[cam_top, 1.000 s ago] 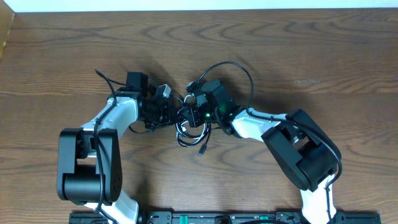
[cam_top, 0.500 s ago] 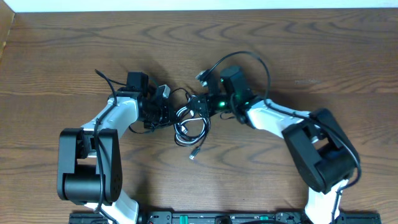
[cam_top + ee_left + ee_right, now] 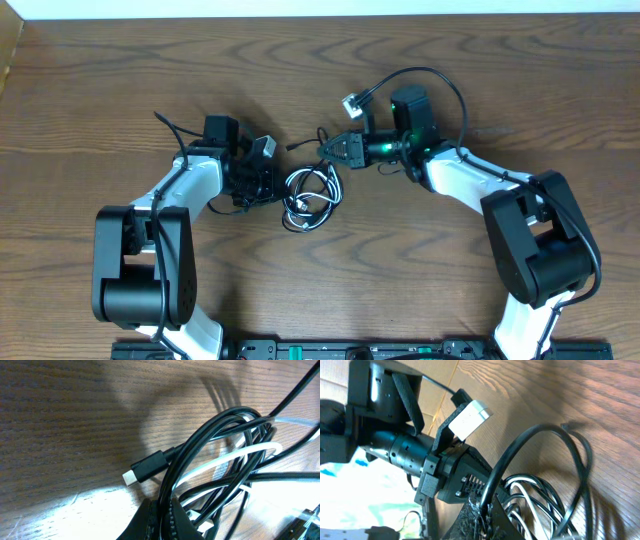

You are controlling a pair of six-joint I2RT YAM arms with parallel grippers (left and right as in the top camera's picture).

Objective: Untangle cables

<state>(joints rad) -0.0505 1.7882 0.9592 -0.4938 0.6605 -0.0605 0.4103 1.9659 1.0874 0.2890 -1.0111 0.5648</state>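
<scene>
Black cable: lies in a loose coil on the tabletop, between the two arms; one strand rises from the coil up and right to the right fingers.
White cable: threaded through the same coil and tangled with the black loops; in the left wrist view it curves under and between them.
Left fingers: at the coil's left edge, clenched on several black loops, which run out from between the tips in the wrist view.
Plug: a black plug end with a pale tip, flat on the wood just beside the left fingers, not held.
Right fingers: above and right of the coil, pinched tight on a single black strand; in the wrist view the strand arcs up from the tips and bends back down to the wood.
Coil versus right fingers: near, joined only by that strand.
</scene>
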